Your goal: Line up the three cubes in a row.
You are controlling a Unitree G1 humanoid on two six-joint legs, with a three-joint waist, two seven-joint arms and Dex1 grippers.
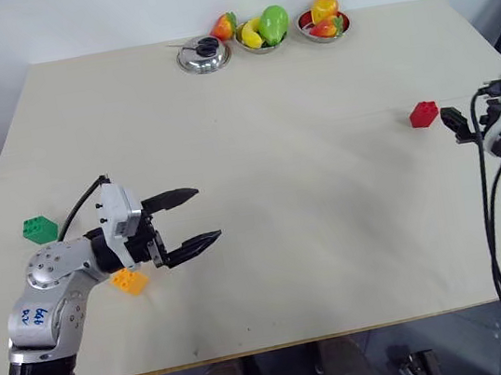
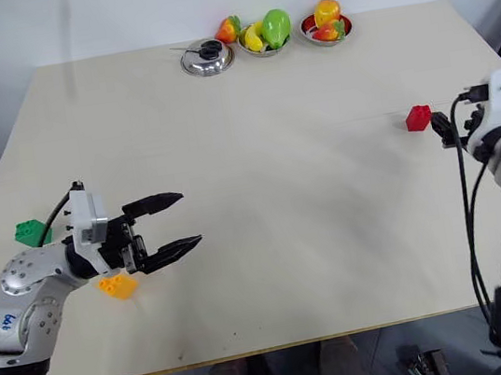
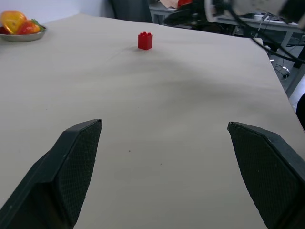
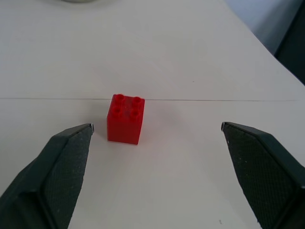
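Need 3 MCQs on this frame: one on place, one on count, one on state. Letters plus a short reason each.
1. Which cube lies nearest the right gripper?
A green B red C yellow

2. How many steel bowls stand at the table's far edge?
A two B three C four

3. How are the left gripper's jaws?
A open, empty B shut on the yellow cube C shut on the green cube

Key:
1 B: the red cube sits just ahead of its fingers; the green cube and the yellow cube lie on the left.
2 B: three bowls in a row.
3 A: fingers wide apart, nothing between.

Head pair overhead — wrist views low, level.
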